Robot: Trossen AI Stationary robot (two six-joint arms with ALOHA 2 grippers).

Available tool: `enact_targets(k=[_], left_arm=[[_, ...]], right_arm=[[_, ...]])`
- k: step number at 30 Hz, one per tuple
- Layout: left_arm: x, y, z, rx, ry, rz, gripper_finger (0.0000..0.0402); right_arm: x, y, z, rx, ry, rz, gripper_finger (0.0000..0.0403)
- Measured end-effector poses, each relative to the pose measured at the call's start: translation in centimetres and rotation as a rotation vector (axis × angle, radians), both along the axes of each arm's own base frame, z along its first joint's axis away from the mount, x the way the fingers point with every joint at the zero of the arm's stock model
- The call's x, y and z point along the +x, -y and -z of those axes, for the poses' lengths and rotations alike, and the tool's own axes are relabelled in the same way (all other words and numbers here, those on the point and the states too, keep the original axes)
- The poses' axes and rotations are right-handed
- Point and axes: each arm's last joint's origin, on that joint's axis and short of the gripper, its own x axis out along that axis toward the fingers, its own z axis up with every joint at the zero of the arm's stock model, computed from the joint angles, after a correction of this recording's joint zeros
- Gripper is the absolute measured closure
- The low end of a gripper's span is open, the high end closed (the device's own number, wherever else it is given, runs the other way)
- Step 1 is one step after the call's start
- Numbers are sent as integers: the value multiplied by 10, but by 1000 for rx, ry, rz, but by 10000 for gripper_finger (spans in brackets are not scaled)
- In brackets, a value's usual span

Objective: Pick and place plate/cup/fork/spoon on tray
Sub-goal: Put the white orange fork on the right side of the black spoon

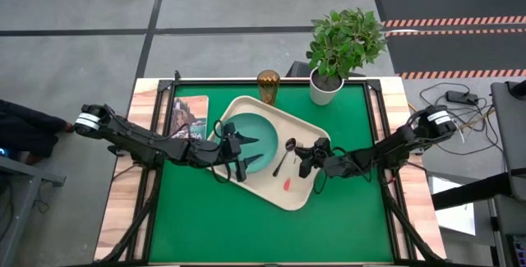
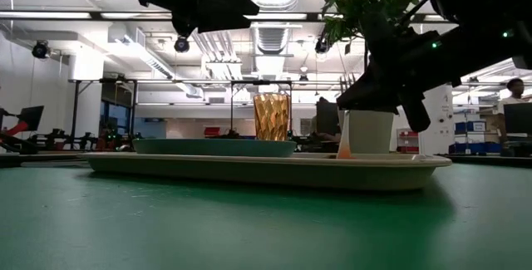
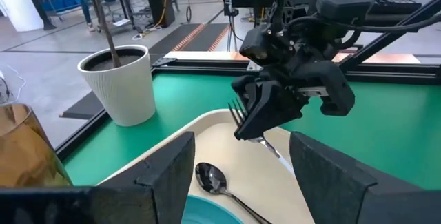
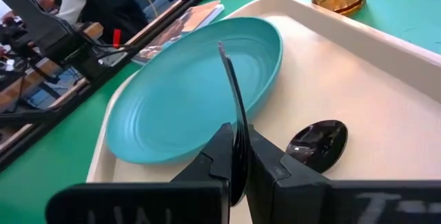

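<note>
The cream tray [image 1: 273, 191] lies mid-table with the teal plate [image 1: 256, 129] on its left half and the dark spoon [image 1: 284, 158] beside the plate. The amber cup [image 1: 268, 85] stands on the green table just beyond the tray's far rim. My right gripper [image 1: 306, 165] is over the tray's right part, shut on the fork [image 1: 289, 183]. My left gripper [image 1: 245, 154] hangs open over the plate with nothing between its fingers. In its wrist view the spoon's bowl [image 3: 211, 178] lies on the tray ahead of them. My right gripper pinches the fork's metal part [image 4: 238, 136] just behind the tines between its two fingers. It comes from the table's right side, slanting a little down. The tines [image 3: 238, 112] stick up past the fingertips toward the plate. The red handle [image 2: 343, 144] slants down to the tray; whether it touches, I cannot tell.
A white pot [image 1: 326, 88] with a leafy plant stands at the table's far right, close to the tray's far corner. A picture-covered book [image 1: 190, 117] lies left of the tray. The green table near the front edge is open.
</note>
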Motion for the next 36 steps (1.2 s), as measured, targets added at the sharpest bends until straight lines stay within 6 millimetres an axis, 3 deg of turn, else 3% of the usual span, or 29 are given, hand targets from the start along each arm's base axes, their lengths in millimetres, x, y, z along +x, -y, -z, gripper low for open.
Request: enact_targets(k=[8, 17, 24, 31, 36], left_arm=[[0, 0, 0, -2, 0, 0, 182], [0, 0, 0, -2, 0, 0, 182], [0, 1, 0, -14, 2, 3, 182], [-1, 10, 7, -79, -24, 24, 182], [-1, 23, 15, -87, -51, 67, 182]], right_arm=[[-2, 0, 2, -17, -35, -1, 382], [-3, 1, 4, -28, -51, 14, 296], [-3, 1, 4, -30, -61, 15, 258], [-12, 3, -4, -45, -134, -18, 252], [-9, -1, -28, -67, -211, -275, 280]])
